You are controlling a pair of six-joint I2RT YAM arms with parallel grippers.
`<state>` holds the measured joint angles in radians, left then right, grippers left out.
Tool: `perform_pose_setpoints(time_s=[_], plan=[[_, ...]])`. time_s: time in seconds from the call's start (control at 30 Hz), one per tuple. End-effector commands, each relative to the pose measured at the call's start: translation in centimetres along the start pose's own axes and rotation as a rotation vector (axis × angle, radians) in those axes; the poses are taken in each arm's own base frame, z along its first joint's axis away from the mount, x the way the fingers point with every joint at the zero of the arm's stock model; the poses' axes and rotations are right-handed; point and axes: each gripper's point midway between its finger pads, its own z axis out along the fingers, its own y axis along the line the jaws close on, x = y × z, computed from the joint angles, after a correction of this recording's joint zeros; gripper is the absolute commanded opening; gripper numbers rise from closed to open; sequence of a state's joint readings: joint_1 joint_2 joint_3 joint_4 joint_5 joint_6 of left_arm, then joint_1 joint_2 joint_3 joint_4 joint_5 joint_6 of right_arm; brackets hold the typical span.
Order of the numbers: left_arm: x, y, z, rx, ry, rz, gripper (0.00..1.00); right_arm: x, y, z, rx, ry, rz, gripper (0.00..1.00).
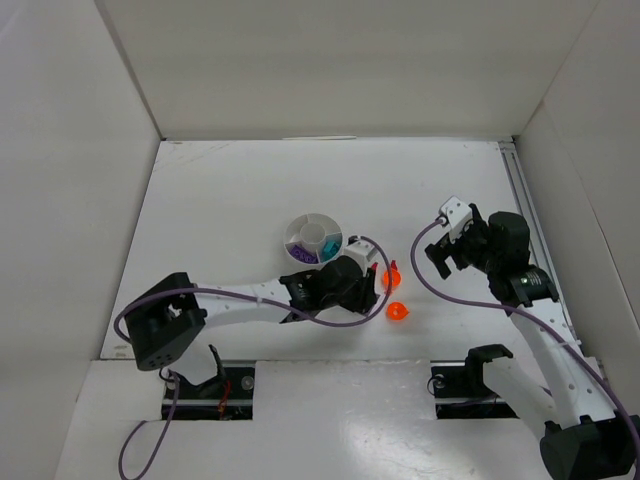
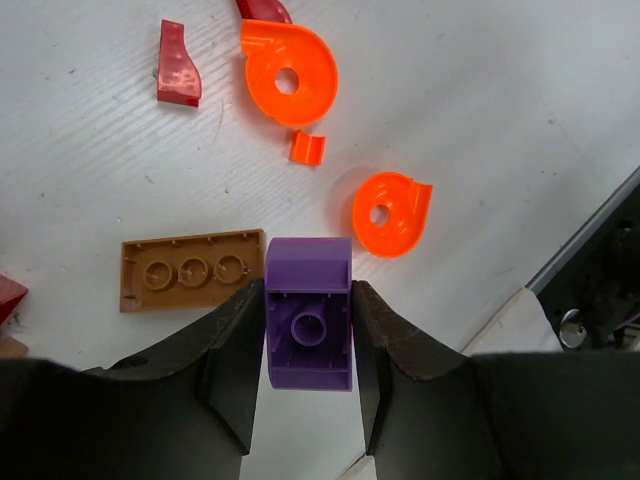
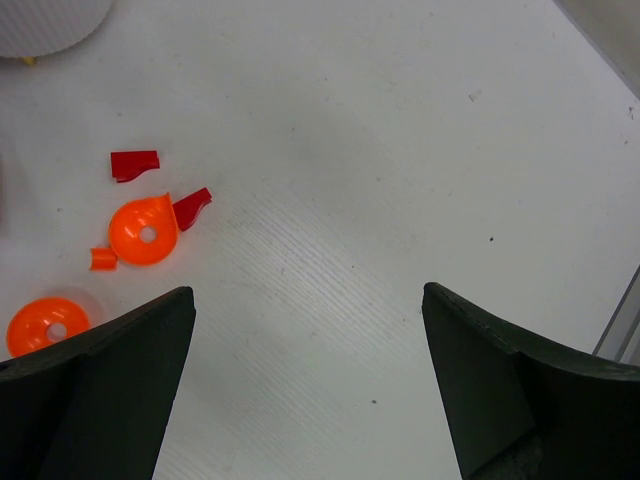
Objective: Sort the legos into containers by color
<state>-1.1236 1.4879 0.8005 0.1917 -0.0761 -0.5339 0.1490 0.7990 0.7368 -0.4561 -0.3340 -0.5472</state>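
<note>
Left arm (image 1: 245,298) stretched out low toward the right arm's side, wrist turned down. The left gripper (image 2: 308,292) has both fingers pressed flat against the sides of a purple brick (image 2: 308,345). Right arm (image 1: 545,335) is folded at the elbow, right gripper (image 3: 308,300) hanging with jaws spread wide, empty.

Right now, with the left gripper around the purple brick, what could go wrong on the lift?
The left gripper pinches the purple brick by its sides only; it could twist or slip out. The brown plate lies below it, not touching, and should not get dragged along.
</note>
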Motion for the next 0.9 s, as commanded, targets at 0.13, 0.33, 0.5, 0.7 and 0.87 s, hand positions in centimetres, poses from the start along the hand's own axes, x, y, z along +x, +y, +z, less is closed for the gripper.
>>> perform_pose_setpoints(time_s=[0.13,0.33,0.5,0.7,0.87], plan=[[-0.5,0.0,1.5,-0.057,0.009,0.009,0.41,-0.7,-0.3,0.0,0.010,-0.041,-0.020,1.00],[1.2,0.3,2.6,-0.090,0.067,0.031,0.41,-0.7,-0.3,0.0,0.010,-0.041,-0.020,1.00],[0.9,-0.3,2.5,-0.079,0.065,0.057,0.56,-0.6,-0.5,-0.1,0.018,-0.036,-0.020,1.00],[1.4,-2.4,2.0,0.004,0.096,0.084,0.63,-0.6,-0.5,-0.1,0.018,-0.036,-0.020,1.00],[1.7,-2.5,2.3,0.014,0.102,0.104,0.63,-0.7,-0.3,0.0,0.010,-0.041,-0.020,1.00]])
